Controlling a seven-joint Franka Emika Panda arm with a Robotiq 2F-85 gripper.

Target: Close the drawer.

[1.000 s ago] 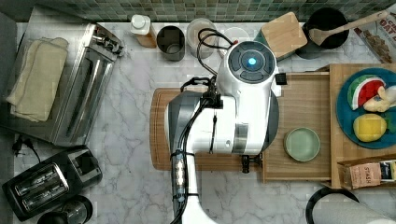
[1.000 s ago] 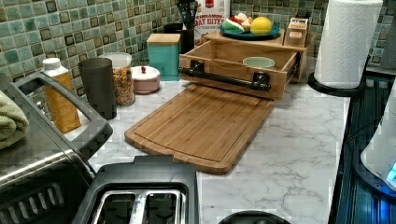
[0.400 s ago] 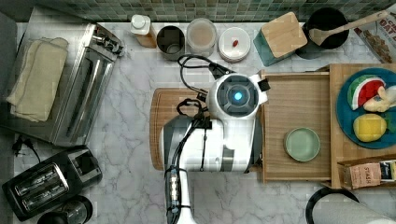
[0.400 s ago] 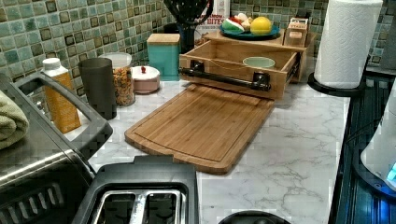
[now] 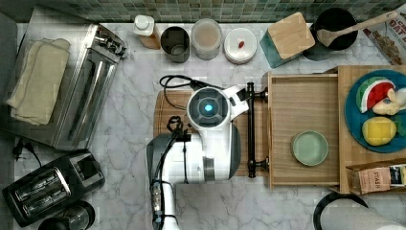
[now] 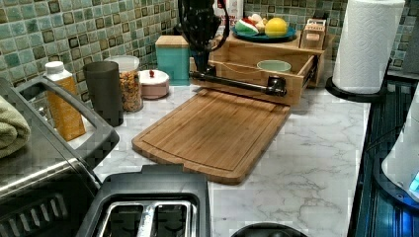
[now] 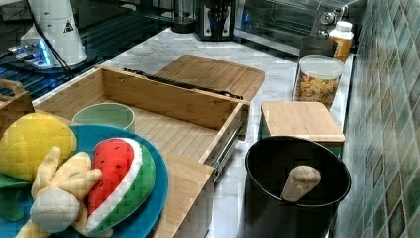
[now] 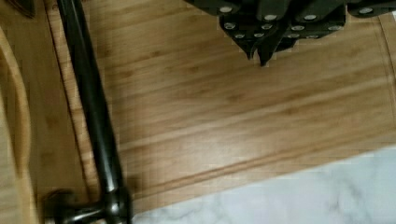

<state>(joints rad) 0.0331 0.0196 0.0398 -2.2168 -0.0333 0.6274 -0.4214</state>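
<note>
While the drawer (image 5: 304, 128) stands pulled out over the marble counter (image 5: 129, 143), a pale green bowl (image 5: 310, 148) sits inside it; its long black bar handle (image 5: 250, 129) lies over the edge of the wooden cutting board (image 6: 212, 133); the tool (image 8: 261, 55) hangs above the board just beside the handle, apart from it, fingertips pressed together on nothing; in the left view the arm (image 6: 199, 24) stands at the drawer's front, near the teal box (image 6: 173, 59).
</note>
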